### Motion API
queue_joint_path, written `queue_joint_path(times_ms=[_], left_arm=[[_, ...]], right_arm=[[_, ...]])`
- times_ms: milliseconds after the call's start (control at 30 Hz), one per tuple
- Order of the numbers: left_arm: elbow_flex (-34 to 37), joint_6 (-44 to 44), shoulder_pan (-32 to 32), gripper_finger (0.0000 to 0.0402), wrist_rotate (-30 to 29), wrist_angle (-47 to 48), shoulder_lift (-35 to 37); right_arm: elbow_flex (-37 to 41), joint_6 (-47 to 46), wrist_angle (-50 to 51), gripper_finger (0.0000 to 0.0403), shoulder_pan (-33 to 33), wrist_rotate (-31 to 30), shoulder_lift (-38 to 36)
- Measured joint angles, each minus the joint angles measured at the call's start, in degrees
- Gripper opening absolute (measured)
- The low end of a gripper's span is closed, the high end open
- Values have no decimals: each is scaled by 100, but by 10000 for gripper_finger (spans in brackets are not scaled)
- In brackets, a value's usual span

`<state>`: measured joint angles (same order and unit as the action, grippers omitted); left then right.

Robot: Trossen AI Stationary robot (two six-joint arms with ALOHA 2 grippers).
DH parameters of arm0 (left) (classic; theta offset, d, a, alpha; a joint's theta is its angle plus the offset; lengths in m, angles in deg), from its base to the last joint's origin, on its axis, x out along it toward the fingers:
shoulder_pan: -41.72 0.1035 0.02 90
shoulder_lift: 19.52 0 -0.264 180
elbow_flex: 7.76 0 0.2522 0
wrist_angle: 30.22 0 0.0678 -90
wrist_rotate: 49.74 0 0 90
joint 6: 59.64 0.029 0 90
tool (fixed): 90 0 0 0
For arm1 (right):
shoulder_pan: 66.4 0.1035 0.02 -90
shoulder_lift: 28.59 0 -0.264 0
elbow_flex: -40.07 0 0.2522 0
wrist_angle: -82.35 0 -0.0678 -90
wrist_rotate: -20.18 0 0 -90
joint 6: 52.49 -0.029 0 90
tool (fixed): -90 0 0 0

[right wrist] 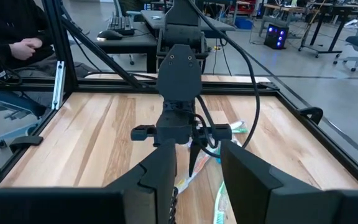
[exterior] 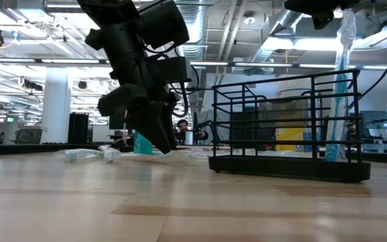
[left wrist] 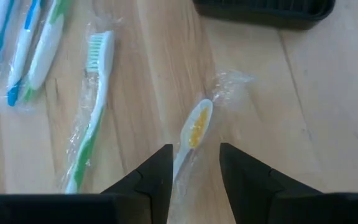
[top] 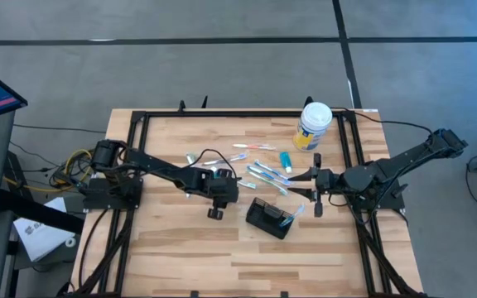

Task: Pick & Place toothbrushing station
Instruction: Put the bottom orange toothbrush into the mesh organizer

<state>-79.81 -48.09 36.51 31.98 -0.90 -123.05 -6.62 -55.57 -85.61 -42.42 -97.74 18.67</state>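
Note:
The toothbrushing station (top: 269, 218) is a black wire-sided holder standing on the wooden table, with one wrapped toothbrush (exterior: 345, 81) upright in it. Several wrapped toothbrushes (top: 259, 170) lie flat on the table beyond it. My left gripper (left wrist: 194, 149) is open and low over the table, slanting down, its fingers on either side of the handle of a yellow-bristled wrapped toothbrush (left wrist: 196, 124) that lies flat. The station (left wrist: 266, 9) is just ahead of it. My right gripper (right wrist: 197, 180) hovers open and holds nothing, to the right of the station (top: 301, 186). My left gripper straddles the yellow-bristled toothbrush's handle (left wrist: 180, 165), which runs close along one finger (left wrist: 157, 174). Whether that finger touches it, I cannot tell. The brush lies flat on the table, its head pointing away from the gripper toward the station.
A white-lidded, yellow-labelled tub (top: 314, 126) stands at the table's far right. A black metal frame (top: 139, 149) runs around the tabletop. Bare wood (top: 222, 257) stretches along the near side. A person (right wrist: 11, 43) sits beyond the table.

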Motion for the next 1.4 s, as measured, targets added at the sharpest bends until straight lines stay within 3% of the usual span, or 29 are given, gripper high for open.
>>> queue_joint_path(times_ms=[833, 1000, 1200, 1400], left_arm=[[468, 13, 37, 123, -96, -299, 4], [472, 13, 33, 87, -77, -304, 2], [479, 13, 28, 11, -141, -350, -13], [483, 6, 30, 1, -345, -395, -22]], right_arm=[[0, -14, 1, 118, 0, 15, 0], [0, -14, 2, 118, -1, 13, 0], [0, -18, -1, 118, 1, 12, 21], [0, -43, -20, 118, -1, 2, 255]])
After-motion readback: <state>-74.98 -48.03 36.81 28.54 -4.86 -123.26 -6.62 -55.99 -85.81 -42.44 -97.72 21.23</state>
